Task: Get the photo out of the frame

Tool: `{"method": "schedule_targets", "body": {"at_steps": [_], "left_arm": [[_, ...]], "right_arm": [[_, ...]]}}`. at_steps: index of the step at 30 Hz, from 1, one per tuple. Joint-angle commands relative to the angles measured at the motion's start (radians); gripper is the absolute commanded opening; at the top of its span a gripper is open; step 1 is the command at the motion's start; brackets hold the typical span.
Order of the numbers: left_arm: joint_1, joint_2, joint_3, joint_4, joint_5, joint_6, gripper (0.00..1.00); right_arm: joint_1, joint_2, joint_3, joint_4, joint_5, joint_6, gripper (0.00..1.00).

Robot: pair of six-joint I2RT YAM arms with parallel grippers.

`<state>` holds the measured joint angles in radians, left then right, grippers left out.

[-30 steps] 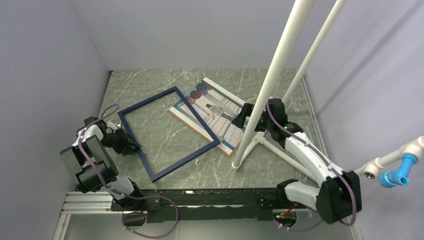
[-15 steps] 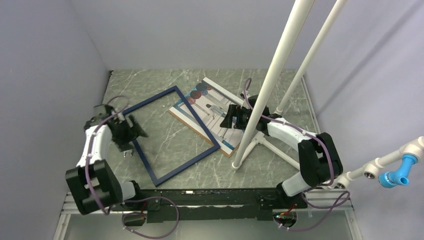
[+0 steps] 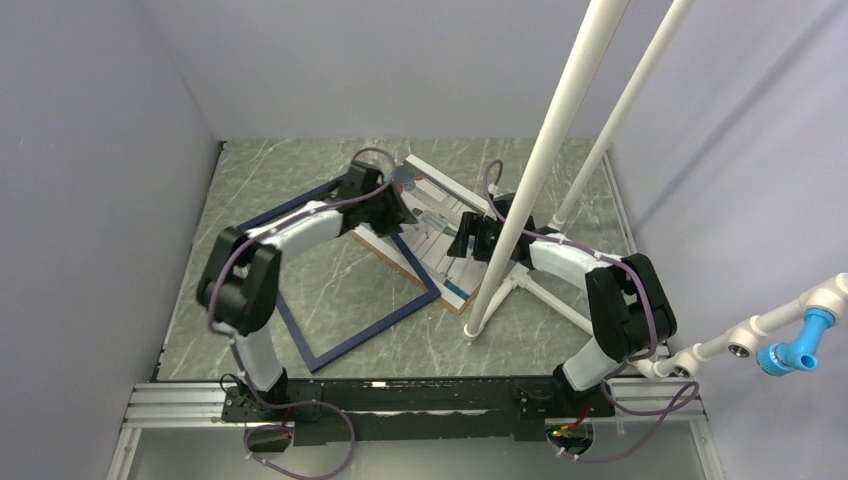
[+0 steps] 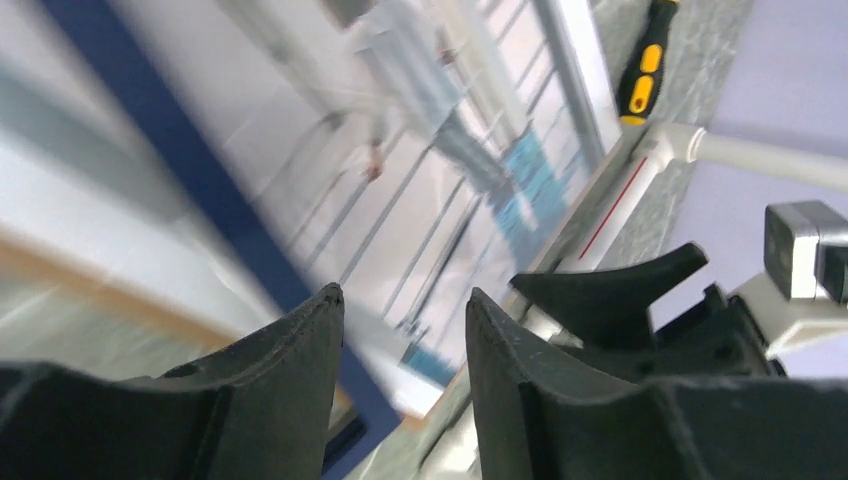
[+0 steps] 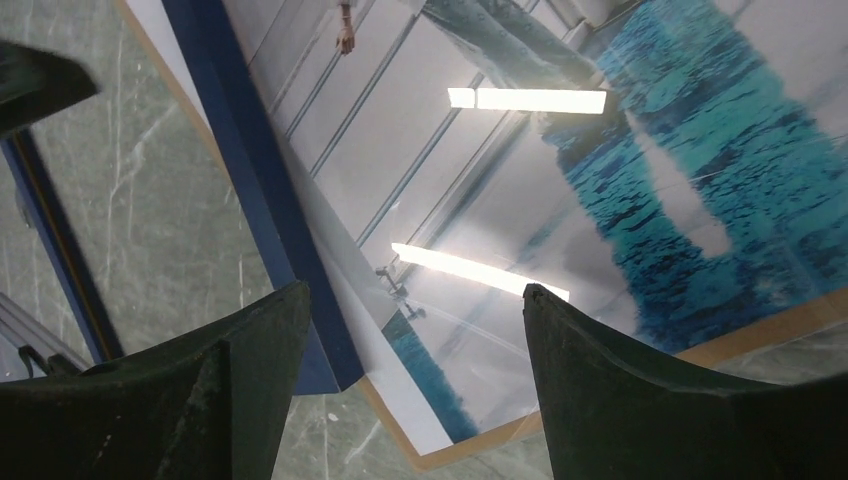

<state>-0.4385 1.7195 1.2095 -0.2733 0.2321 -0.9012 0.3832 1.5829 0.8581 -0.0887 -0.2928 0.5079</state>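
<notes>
The photo (image 3: 437, 262) lies face up on a brown backing board at the table's middle right. The navy frame (image 3: 370, 325) lies flat to its left, and its right corner overlaps the photo. My left gripper (image 3: 400, 210) is open and empty, low over the photo's far end by the frame bar. In the left wrist view its gripper (image 4: 405, 293) hovers over the photo (image 4: 420, 200) and the frame bar (image 4: 200, 190). My right gripper (image 3: 462, 240) is open and empty over the photo's right side. The right wrist view shows that gripper (image 5: 415, 290), the photo (image 5: 520, 180), the frame (image 5: 260, 200) and the board's edge (image 5: 560, 410).
Two white poles (image 3: 540, 160) rise from a foot (image 3: 475, 325) just right of the photo, close to the right arm. A black and yellow tool handle (image 4: 640, 70) lies past the photo. Grey walls close in the table on three sides.
The left arm swung from the frame's left side across to the photo's far end. The right gripper stayed over the photo's right side, shifting only slightly.
</notes>
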Motion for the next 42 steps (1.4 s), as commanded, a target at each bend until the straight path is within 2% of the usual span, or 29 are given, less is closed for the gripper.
{"method": "schedule_targets", "body": {"at_steps": [1,5,9,15,25,29,42], "left_arm": [[-0.076,0.154,0.142,0.251,-0.012,-0.113,0.5],[-0.111,0.248,0.211,0.243,-0.065,-0.148,0.49],[-0.112,0.307,0.263,0.096,-0.154,-0.161,0.51],[-0.101,0.391,0.35,-0.151,-0.194,-0.145,0.54],[-0.074,0.34,0.331,-0.33,-0.308,-0.111,0.58],[-0.058,0.291,0.282,-0.354,-0.354,-0.117,0.59],[0.013,0.221,0.134,-0.287,-0.309,-0.102,0.59]], "right_arm": [[-0.015,0.001,0.016,0.018,0.036,-0.003,0.79],[-0.022,0.0,0.002,0.021,0.045,-0.003,0.79],[-0.029,0.014,0.001,0.014,0.068,0.007,0.79],[-0.032,0.031,0.001,0.014,0.084,0.017,0.78],[-0.033,0.034,0.001,0.008,0.098,0.012,0.78],[-0.032,0.039,0.005,0.003,0.098,0.012,0.78],[-0.032,0.05,0.006,0.009,0.075,0.01,0.77]]}}
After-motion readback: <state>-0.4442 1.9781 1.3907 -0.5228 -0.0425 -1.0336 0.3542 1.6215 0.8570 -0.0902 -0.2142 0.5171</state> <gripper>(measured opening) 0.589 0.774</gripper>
